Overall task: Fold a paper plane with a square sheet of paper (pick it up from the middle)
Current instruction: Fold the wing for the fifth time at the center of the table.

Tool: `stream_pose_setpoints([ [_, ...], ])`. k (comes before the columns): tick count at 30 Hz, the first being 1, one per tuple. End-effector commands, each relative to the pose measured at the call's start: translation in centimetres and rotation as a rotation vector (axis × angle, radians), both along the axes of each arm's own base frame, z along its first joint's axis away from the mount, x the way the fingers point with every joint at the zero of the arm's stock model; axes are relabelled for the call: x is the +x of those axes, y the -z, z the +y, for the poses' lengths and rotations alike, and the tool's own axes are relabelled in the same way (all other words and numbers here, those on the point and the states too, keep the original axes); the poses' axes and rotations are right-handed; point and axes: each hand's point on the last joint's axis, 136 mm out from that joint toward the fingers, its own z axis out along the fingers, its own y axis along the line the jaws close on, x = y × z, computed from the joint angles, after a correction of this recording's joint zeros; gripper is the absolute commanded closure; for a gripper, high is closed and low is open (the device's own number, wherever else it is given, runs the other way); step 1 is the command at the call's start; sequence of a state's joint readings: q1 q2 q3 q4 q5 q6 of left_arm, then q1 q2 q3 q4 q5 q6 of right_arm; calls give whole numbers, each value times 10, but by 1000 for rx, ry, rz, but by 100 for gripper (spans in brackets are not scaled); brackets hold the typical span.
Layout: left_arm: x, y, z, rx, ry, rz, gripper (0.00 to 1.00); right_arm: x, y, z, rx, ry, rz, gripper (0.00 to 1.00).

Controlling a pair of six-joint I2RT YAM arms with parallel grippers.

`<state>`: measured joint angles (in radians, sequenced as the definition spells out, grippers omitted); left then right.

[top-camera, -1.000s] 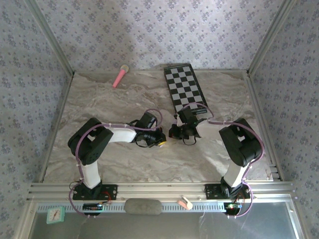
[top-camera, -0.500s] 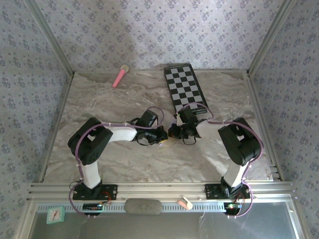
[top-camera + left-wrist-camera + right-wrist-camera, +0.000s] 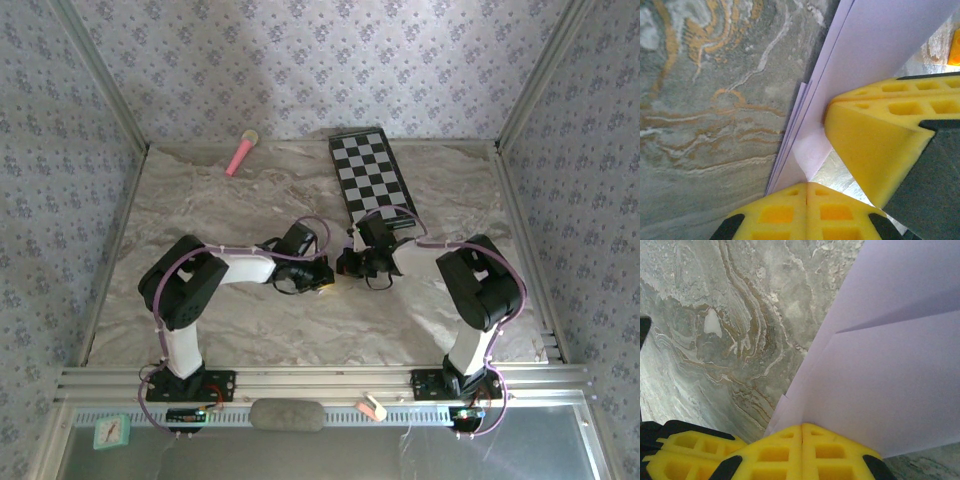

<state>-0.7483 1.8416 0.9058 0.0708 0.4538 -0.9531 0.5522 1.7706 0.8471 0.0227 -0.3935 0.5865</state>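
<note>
Top view, my arms: both are reaching inward from the near edge. My left hand (image 3: 324,281) and my right hand (image 3: 348,266) are sitting just beside each other near the middle of the marble counter (image 3: 200,210).
Top view, checkered board (image 3: 372,180): it is lying flat toward the far side, its near end just behind my right wrist.
Top view, pink microphone-like stick (image 3: 241,153): it is lying at the far edge, well apart from both hands.
Left wrist view, left hand (image 3: 807,186): I am pressing my two yellow pads tight together. The lower edge of the lilac sheet of paper (image 3: 880,45) is running down into the seam between them, so I am gripping the paper.
Left wrist view, paper: it is standing up off the veined stone in folded layers, with several thin edges showing along its left side.
Left wrist view, right hand's fingers (image 3: 865,135): they are showing at the right, squeezed together and touching the paper just above my left pads.
Right wrist view, right hand (image 3: 801,429): I am clamping these pads together too, with a corner of the paper pinched between them.
Right wrist view, paper (image 3: 890,365): it is spreading up and to the right from my pads. One flap is overlapping another along a straight crease, and the counter (image 3: 715,315) is lying beyond it on the left.
</note>
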Motion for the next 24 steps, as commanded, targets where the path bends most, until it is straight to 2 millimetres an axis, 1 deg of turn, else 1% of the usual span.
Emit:
stream_pose_setpoints([
  [1, -26, 31, 31, 99, 8, 83, 93, -37, 59, -39, -221, -4, 167, 100],
  [5, -39, 32, 43, 70, 20, 97, 91, -40, 64, -40, -234, -20, 179, 100],
  [9, -49, 28, 53, 45, 25, 97, 90, -43, 67, -40, -237, -30, 189, 100],
  [14, -65, 23, 65, 62, 54, 99, 89, -45, 66, -36, -234, -43, 188, 100],
  [16, -69, 18, 70, 73, 65, 91, 90, -46, 64, -32, -229, -50, 187, 100],
  [19, -67, -1, 74, 86, 79, 43, 90, -50, 58, -21, -206, -60, 184, 100],
  [21, -57, -20, 72, 78, 72, -22, 90, -55, 52, -11, -182, -64, 187, 100],
  [24, -41, -45, 69, 38, 29, -114, 89, -60, 39, 7, -146, -75, 170, 100],
])
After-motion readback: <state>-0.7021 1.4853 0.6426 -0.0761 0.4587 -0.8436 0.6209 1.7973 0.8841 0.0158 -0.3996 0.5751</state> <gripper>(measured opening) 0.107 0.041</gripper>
